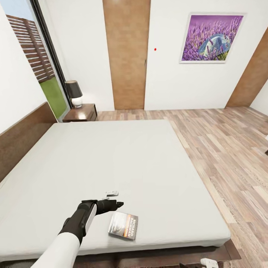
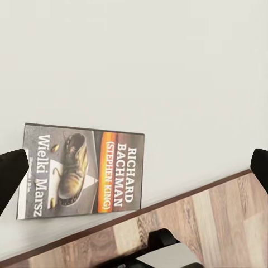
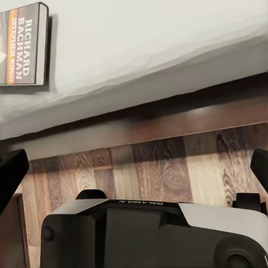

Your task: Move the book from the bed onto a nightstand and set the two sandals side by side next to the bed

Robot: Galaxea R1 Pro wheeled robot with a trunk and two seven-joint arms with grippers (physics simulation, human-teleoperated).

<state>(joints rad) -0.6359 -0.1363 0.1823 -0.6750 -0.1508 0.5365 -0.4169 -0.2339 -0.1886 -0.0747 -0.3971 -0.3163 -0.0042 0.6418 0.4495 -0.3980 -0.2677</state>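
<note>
The book (image 1: pixel 123 225) lies flat on the pale mattress of the bed (image 1: pixel 141 160), close to its near edge; its cover reads "RICHARD BACHMAN". My left gripper (image 1: pixel 117 204) hovers just above and behind the book. In the left wrist view it is open, with the black fingertips (image 2: pixel 11 174) wide apart and the book (image 2: pixel 84 170) below between them. My right gripper (image 3: pixel 134 167) is open and empty, low beside the bed's dark wooden frame (image 3: pixel 167 125), with the book (image 3: pixel 22 44) at the mattress edge. A dark nightstand (image 1: pixel 81 112) stands at the bed's far corner. The two sandals are out of view.
A lamp with a dark shade (image 1: pixel 73 93) stands on the nightstand, next to the tall window (image 1: pixel 41 63). Wood-plank floor (image 1: pixel 230 156) runs along the right side of the bed. A brown door panel (image 1: pixel 126 56) and a purple picture (image 1: pixel 210 37) are on the far wall.
</note>
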